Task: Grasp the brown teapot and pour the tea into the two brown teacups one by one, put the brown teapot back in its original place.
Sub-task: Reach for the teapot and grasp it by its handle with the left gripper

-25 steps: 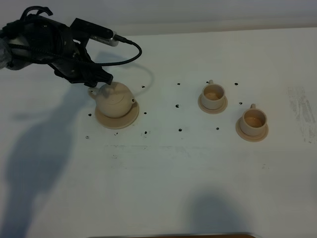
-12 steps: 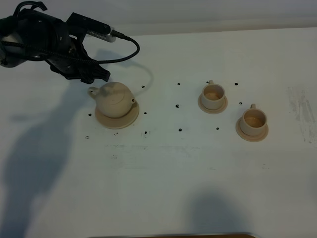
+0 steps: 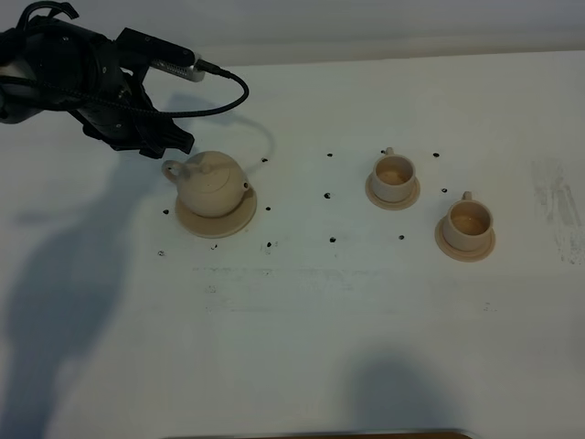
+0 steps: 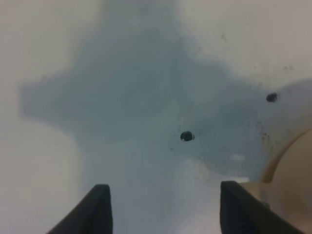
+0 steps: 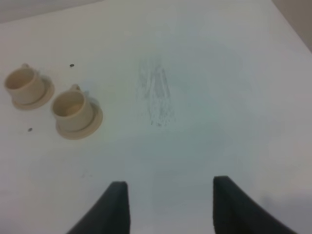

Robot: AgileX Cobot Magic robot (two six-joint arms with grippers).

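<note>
1. Black left gripper point(image 4: 165, 212): jaws wide apart, nothing between them. It hangs just beside the loop handle point(image 3: 171, 168), not touching it.
2. Brown teapot point(image 3: 212, 186): upright, lid on, seated on its wide saucer point(image 3: 239, 220), spout turned toward the cups.
3. Two brown teacups: far teacup point(image 3: 394, 172) and near teacup point(image 3: 469, 219), each upright on a small saucer point(image 3: 413, 194), well apart from the pot. Whether they hold tea cannot be told.
4. Right gripper point(image 5: 170, 207): jaws apart, empty, over the bare white table point(image 5: 195, 73) beyond the cups.
5. Progress, judged: the pot stands ungripped at its place, so either no step is made yet or all are finished. The pictures do not settle which.
</note>
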